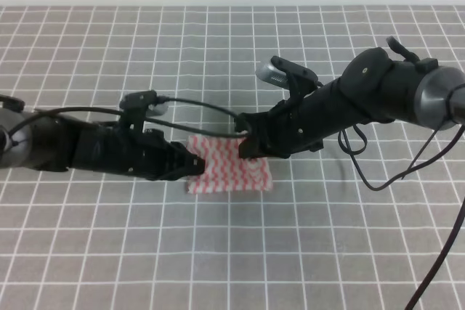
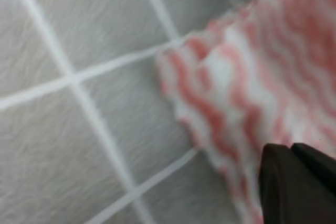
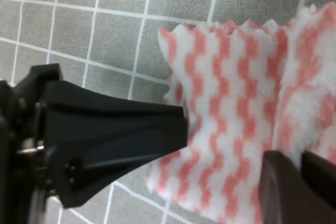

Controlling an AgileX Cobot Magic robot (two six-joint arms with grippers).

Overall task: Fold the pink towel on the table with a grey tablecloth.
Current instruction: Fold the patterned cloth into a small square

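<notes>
Soft cloth and matt black plastic

The pink towel point(image 3: 236, 103) is looking fleecy and napped, its edges pinked; the table with a grey tablecloth point(image 1: 232, 252) is showing matt felt-like cloth; the left gripper point(image 3: 176, 124) is looking like smooth matt plastic.

Overhead view; two close wrist views

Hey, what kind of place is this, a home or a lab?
Probably a lab test bench: two black robot arms work over a table covered in grey grid-printed cloth, holding only a pink towel, against a plain wall.
</notes>
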